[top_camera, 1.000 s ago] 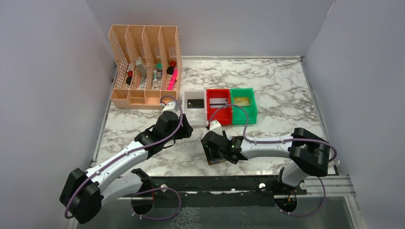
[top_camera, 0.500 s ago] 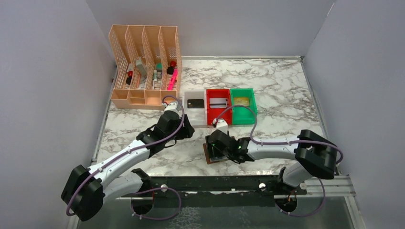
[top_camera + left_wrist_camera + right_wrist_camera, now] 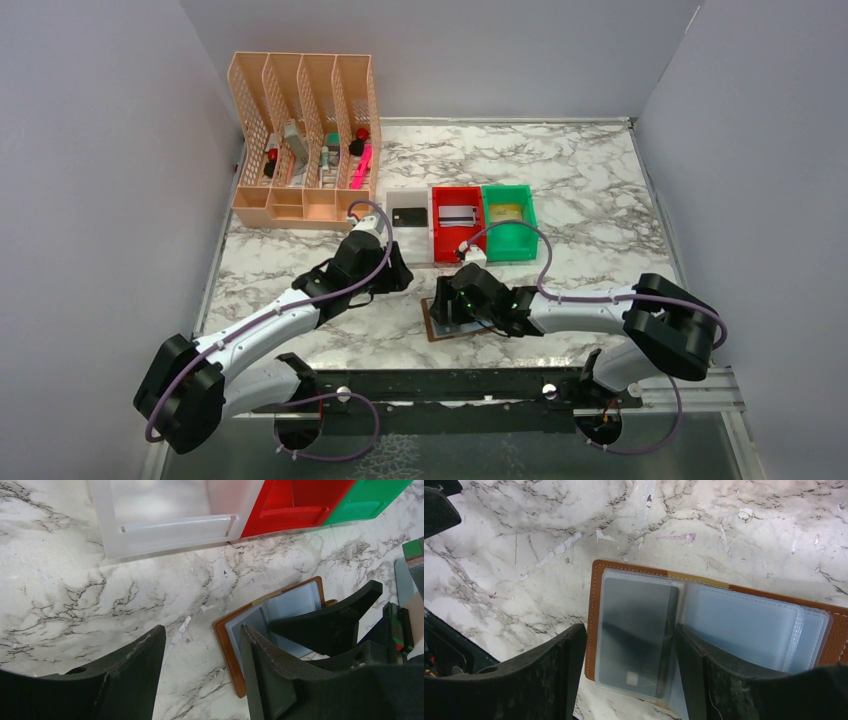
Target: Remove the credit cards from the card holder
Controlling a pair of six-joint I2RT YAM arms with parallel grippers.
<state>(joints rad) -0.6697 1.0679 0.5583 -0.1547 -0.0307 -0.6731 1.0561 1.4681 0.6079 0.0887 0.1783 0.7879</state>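
Note:
The brown card holder (image 3: 440,322) lies open on the marble, near the front middle. In the right wrist view a dark card (image 3: 636,625) with a small chip sits in the card holder's (image 3: 594,625) left clear pocket; the right pocket (image 3: 744,627) looks pale blue and empty. My right gripper (image 3: 628,630) is open, its fingers straddling that left pocket from above. My left gripper (image 3: 202,630) is open and empty just left of the holder (image 3: 292,605), its right finger just short of the holder's left edge. From above, the left gripper (image 3: 397,275) and right gripper (image 3: 452,303) are close together.
Three bins stand behind the holder: a white one (image 3: 408,252) with a black card (image 3: 407,215), a red one (image 3: 457,250) with a silvery-white card (image 3: 457,214), a green one (image 3: 510,247) with a gold card (image 3: 507,211). A peach desk organiser (image 3: 300,140) stands at back left.
My right gripper has turned a little over the holder, and the holder has shifted slightly. My left gripper has moved right, closer to the holder.

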